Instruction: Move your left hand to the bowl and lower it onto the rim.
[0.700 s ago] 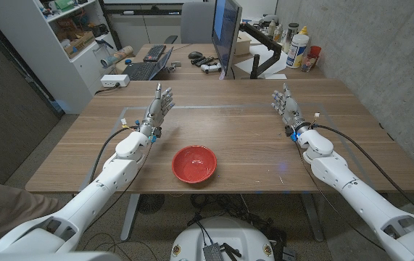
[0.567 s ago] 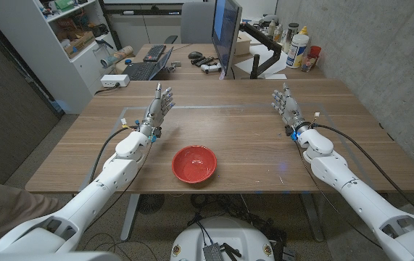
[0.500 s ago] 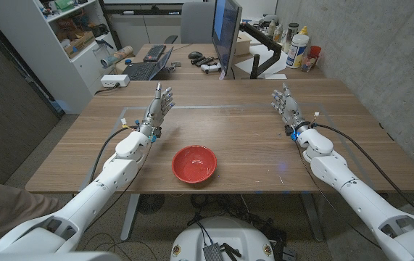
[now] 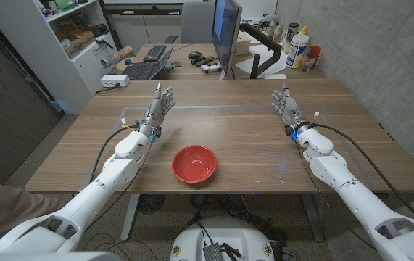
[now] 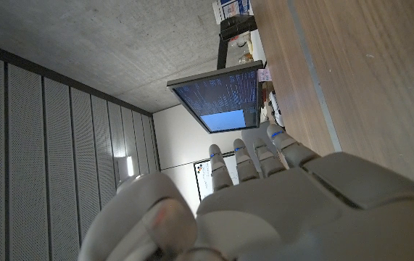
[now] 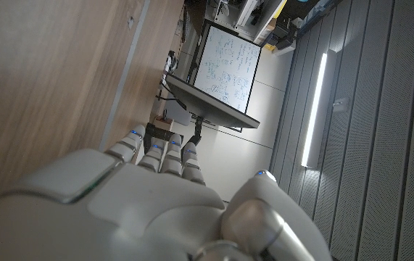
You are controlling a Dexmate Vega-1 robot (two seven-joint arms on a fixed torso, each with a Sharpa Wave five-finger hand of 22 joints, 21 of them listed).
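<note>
1. Waiting at start: left hand (image 4: 159, 106) sits at about 10 o'clock above the counter (image 4: 250, 138), fingers (image 4: 164, 95) spread and straight, grasping nothing. Well apart from the bowl (image 4: 194, 164).
2. Right hand (image 4: 286, 106) at about 2 o'clock, fingers also released and apart, nothing held. Not needed for this step.
3. Bowl is red, upright, empty, near the counter's front edge at 6 o'clock, between the two arms, closer to the left forearm.
4. Handling guess: looks like rigid plastic or glazed ware, light, smooth. Probably slides on the wood if pushed sideways, and may tip if one side of the rim (image 4: 177, 156) is loaded hard.
5. Contact point: rim at the bowl's 10 o'clock side is nearest the left hand. Come down vertically, light pressure, fingers across the rim, not hooked inside.
6. Left wrist view: palm side of the left hand, fingers extended, monitor (image 5: 221, 96) beyond. Bowl can't be judged from there.
</note>
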